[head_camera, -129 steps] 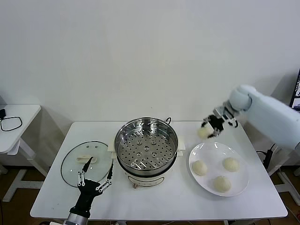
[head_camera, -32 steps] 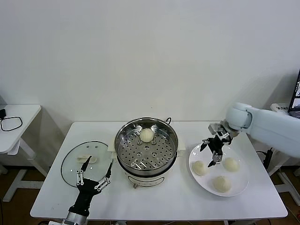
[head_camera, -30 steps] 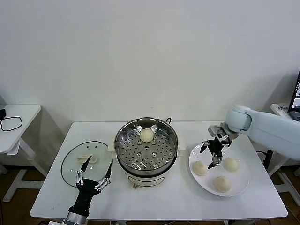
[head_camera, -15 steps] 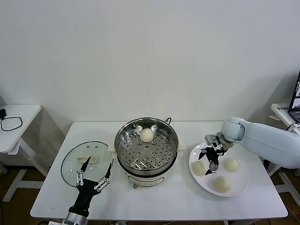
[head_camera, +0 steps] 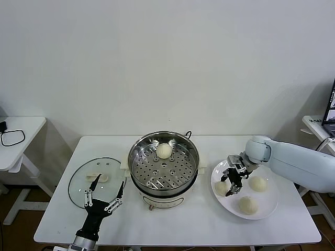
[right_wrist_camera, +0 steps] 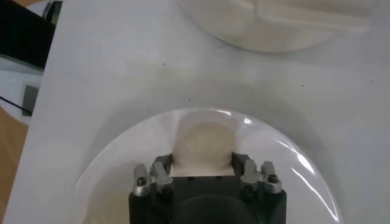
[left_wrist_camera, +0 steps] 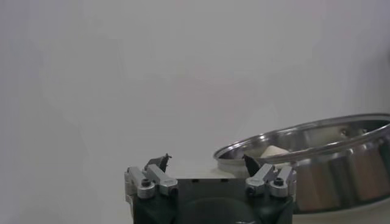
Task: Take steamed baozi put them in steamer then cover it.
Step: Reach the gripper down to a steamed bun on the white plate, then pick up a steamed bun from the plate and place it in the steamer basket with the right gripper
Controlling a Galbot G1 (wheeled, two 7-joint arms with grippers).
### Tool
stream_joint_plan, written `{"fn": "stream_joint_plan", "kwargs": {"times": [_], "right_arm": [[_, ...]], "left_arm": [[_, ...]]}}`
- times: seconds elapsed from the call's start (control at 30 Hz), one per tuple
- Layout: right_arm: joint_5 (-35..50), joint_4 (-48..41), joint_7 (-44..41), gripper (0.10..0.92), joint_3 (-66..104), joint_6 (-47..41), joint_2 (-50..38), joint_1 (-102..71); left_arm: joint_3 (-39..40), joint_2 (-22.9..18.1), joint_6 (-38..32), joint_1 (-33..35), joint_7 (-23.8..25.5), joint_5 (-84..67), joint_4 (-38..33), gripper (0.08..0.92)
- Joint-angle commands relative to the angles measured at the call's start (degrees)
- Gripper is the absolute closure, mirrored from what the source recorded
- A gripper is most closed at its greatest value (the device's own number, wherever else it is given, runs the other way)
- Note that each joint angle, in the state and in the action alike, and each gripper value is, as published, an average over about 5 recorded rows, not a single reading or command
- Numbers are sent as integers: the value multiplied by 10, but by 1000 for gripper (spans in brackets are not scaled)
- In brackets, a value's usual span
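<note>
The steamer (head_camera: 163, 168) stands mid-table with one baozi (head_camera: 164, 151) on its perforated tray. Three more baozi lie on the white plate (head_camera: 268, 198): a left one (head_camera: 221, 187), a right one (head_camera: 258, 183) and a near one (head_camera: 247, 205). My right gripper (head_camera: 230, 184) is open and down over the left one; in the right wrist view its fingers (right_wrist_camera: 203, 161) straddle that baozi (right_wrist_camera: 203, 141). The glass cover (head_camera: 84, 184) lies flat left of the steamer. My left gripper (head_camera: 104, 201) is open and empty at the cover's near edge, and the steamer (left_wrist_camera: 329, 152) shows beyond its fingers (left_wrist_camera: 206, 159).
The plate's rim (right_wrist_camera: 292, 155) curves around the right gripper. A small side table (head_camera: 15, 138) with a black cable stands off to the left of the white work table (head_camera: 178, 225). A dark screen edge (head_camera: 331, 107) shows at far right.
The right gripper dropped one baozi into the steamer, swung back over the plate and has lowered, open, around the left baozi. The left arm has not moved.
</note>
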Motion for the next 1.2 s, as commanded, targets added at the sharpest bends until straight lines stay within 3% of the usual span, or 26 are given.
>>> {"fn": "stream_joint_plan", "kwargs": {"times": [0.03, 0.3, 0.57, 0.87, 1.2], "right_arm": [[-1, 27, -8, 397, -4, 4, -15, 36], [39, 56, -114, 393, -90, 6, -27, 264], [137, 77, -161, 394, -163, -5, 36, 446], [245, 107, -97, 406, -164, -75, 190, 462], [305, 50, -6, 422, -182, -122, 349, 370]], "left_arm": [[1, 0, 1, 1, 0, -1, -4, 177], [7, 2, 3, 0, 0, -1, -13, 177], [12, 7, 3, 0, -1, -1, -22, 177], [22, 10, 5, -12, -2, 0, -17, 177], [33, 1, 6, -19, -4, 1, -11, 177]]}}
